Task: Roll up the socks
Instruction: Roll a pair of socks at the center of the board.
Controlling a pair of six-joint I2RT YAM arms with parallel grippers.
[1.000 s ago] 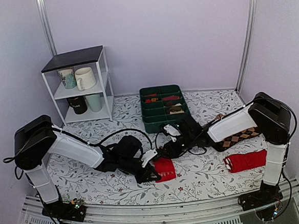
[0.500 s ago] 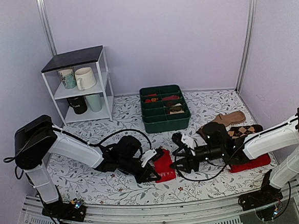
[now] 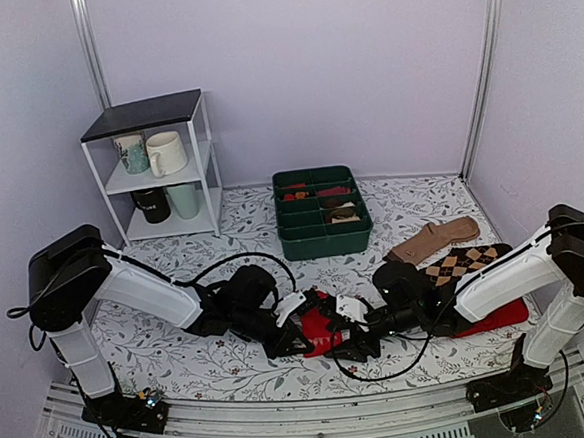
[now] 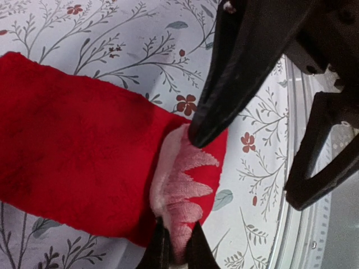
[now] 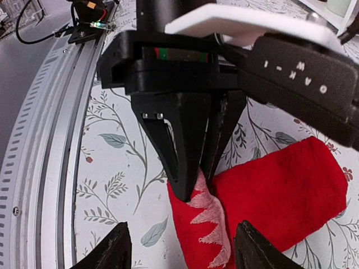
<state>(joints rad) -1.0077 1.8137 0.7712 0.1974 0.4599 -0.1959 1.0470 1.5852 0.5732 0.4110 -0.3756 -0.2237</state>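
Observation:
The red sock [image 3: 322, 324] lies flat on the floral mat, between both grippers. Its pale beige end with zigzag marks [image 4: 182, 179] faces the table's front edge. My left gripper [image 4: 176, 246] is shut on that pale end, pinching its edge; it also shows in the top view [image 3: 292, 339] and the right wrist view [image 5: 199, 176]. My right gripper [image 5: 182, 227] is open and empty, its jaws spread on either side of the same end, just above the mat. It sits right of the left gripper in the top view [image 3: 347, 345]. A second sock of the pair lies separately at the right.
The other red sock [image 3: 504, 314] lies at the right, partly under my right arm. A brown argyle sock [image 3: 468, 263] and a tan sock [image 3: 436, 237] lie behind it. A green divided tray [image 3: 323, 239] stands at the back, a white shelf [image 3: 205, 155] with mugs back left. The metal front rail [image 5: 50, 145] is close.
My right arm swung from behind the sock round its right side to its near end, beside the left gripper. The left gripper and the sock stayed put.

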